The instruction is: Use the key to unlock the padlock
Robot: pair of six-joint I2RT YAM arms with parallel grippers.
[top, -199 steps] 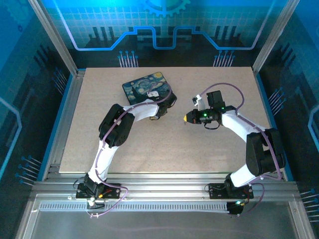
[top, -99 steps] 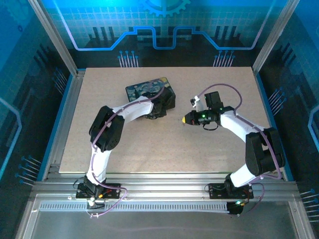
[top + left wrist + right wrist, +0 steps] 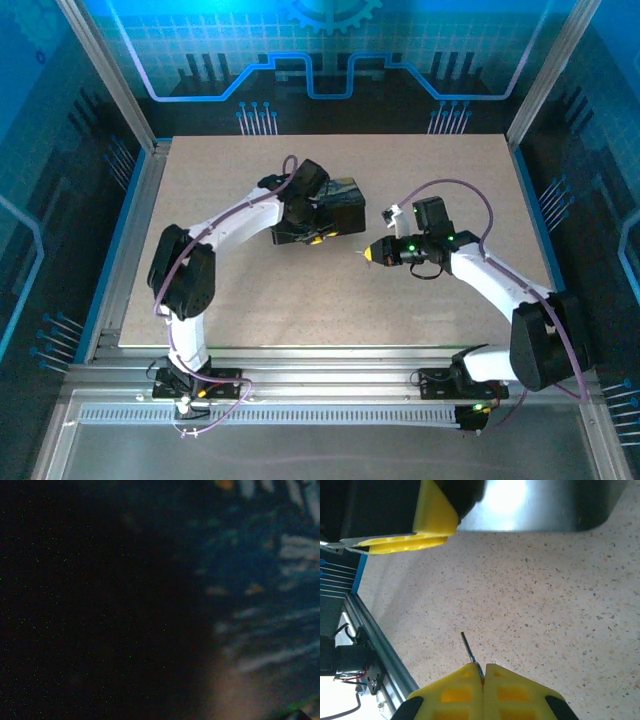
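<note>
Right jaws: the right gripper (image 3: 483, 672) has its two yellow fingers pressed together, pinching the key (image 3: 466, 647) by its end.
Key, position: it sticks forward out of the closed fingertips, above the speckled desk (image 3: 560, 605). Whether its tip touches the surface I cannot tell.
Key, look: a thin, straight, silvery-grey sliver, darker along one edge and very small against the yellow pads.
Right gripper, place: from overhead it sits mid-desk with its tip pointing left, near the box (image 3: 350, 195) but apart from it.
Left jaws: the left gripper (image 3: 318, 236) is up against the near edge of the box. How far the jaws stand apart I cannot tell. The right wrist camera catches one yellow finger (image 3: 432, 517) with a ribbed yellow pad just beneath it, beside the glossy dark side of the box.
Left wrist view: dark and blurred, with pale strokes on deep blue, which is the painted box lid seen very close.
Padlock: I cannot make it out around the box.
Count: one key, one dark box with a blue swirl lid, two arms, two grippers.
</note>
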